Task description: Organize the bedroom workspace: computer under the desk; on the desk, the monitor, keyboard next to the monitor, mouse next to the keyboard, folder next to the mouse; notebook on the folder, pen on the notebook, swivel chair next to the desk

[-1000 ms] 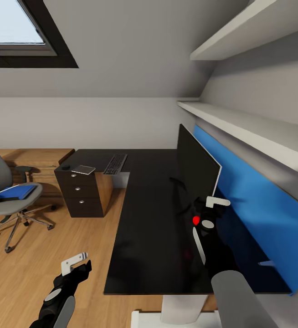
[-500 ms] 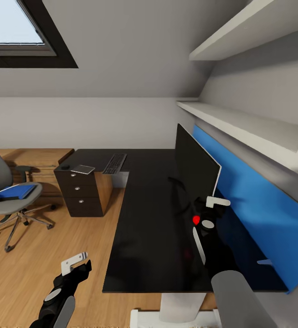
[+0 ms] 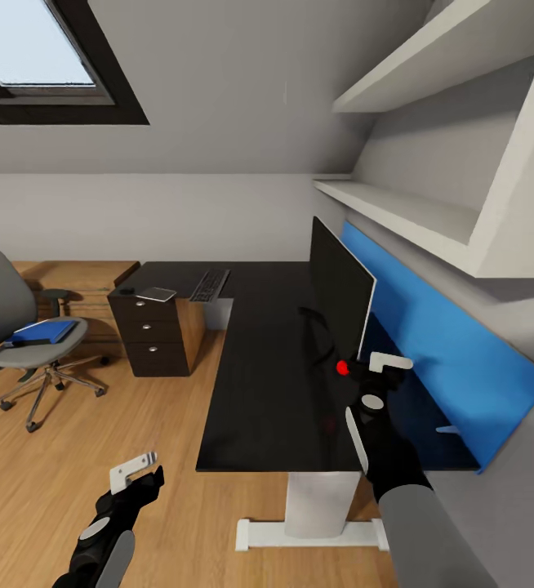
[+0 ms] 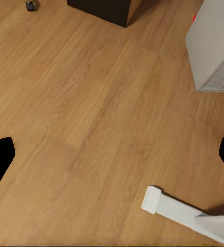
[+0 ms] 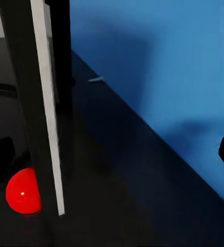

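Right arm (image 3: 387, 400) over desk (image 3: 259, 384) (beside monitor (image 3: 339, 296)), fingers apart.

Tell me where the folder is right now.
In the head view, the blue folder lies on the swivel chair seat at far left, left of the desk's drawer unit.

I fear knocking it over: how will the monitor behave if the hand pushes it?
The monitor looks likely to tip: a wide, thin panel standing upright on a slim stand. It may also slide, since the desk top looks glossy. Pushing low, near the base, is probably safer.
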Motion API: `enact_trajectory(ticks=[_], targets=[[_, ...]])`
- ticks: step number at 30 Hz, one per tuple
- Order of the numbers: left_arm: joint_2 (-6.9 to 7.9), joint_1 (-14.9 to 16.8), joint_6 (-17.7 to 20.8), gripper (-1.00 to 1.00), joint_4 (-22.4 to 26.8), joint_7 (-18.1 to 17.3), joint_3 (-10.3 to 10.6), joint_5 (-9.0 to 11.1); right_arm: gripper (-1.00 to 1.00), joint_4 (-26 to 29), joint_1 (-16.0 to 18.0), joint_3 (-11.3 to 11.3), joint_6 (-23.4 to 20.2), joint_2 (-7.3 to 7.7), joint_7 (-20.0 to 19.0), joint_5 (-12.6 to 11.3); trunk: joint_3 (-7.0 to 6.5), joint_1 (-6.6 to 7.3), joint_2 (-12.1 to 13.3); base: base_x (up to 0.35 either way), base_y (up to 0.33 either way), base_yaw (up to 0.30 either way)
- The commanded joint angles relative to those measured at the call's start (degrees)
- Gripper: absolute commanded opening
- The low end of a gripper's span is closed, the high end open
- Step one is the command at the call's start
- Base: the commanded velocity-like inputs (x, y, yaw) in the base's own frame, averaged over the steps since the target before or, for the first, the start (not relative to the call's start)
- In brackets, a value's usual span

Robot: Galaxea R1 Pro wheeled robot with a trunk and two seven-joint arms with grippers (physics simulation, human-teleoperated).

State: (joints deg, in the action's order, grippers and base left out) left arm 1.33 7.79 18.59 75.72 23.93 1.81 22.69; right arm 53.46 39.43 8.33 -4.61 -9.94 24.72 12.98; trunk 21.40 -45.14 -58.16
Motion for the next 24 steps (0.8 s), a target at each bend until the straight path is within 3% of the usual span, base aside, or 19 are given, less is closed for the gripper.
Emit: enact_trajectory(ticks=[1, 24], targets=[[0.07, 0.0, 0.1, 1.00, 0.1, 0.5, 0.2, 0.5, 1.00, 0.1, 0.0, 0.1, -0.5, -0.06, 0.1, 0.6, 0.07, 0.03, -0.1, -0.336, 0.000, 0.000], [0.07, 0.0, 0.2, 1.00, 1.5, 0.6, 0.1, 0.5, 1.00, -1.4, -0.4, -0.1, -0.5, -0.06, -0.2, 0.7, 0.07, 0.03, -0.1, -0.336, 0.000, 0.000]])
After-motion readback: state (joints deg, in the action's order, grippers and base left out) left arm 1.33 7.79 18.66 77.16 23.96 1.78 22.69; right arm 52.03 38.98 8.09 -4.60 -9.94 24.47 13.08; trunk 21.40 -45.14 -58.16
